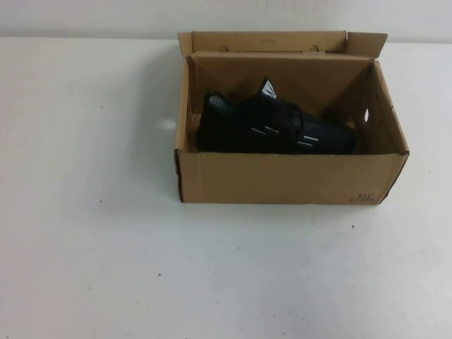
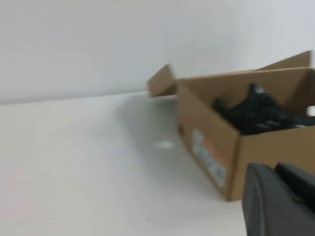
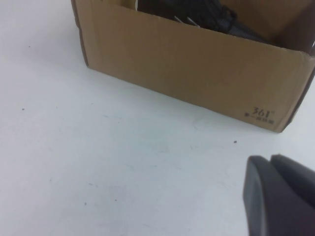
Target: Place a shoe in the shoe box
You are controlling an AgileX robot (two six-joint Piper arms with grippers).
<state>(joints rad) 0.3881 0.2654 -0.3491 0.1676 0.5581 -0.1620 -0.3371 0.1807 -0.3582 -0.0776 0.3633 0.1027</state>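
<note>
1. shoe box (image 1: 282,176) stands on the white worktop (image 1: 92,247), toward the far middle in the high view. lid flap is folded up and back along the far edge, so the box is open at the top.
2. shoe (image 1: 272,127) lies inside the shoe box, on its floor, toward the near wall. silver-white dashes on the near side are visible, and a white tongue label sticks up near its middle. one end sits close to the robot's-left wall, the other reaches toward the right wall.
3. a round hole shows in the right wall of the box; small dark print sits at the near right corner of the front wall (image 3: 261,114).
4. left wrist view: the box end wall carries a pale label with an orange patch (image 2: 209,157); the shoe shows over the rim as a dark shape.
5. left pincer (image 2: 275,196): only a dark part shows at the picture's corner, high over the worktop, near the box's end and apart from it. its fingers are together.
6. right pincer (image 3: 278,194): dark part at the picture's corner, above bare worktop in front of the box's near wall, not touching it. finger state: together.
7. neither arm appears in the high view.
8. a few small dark specks dot the worktop (image 3: 235,142).
</note>
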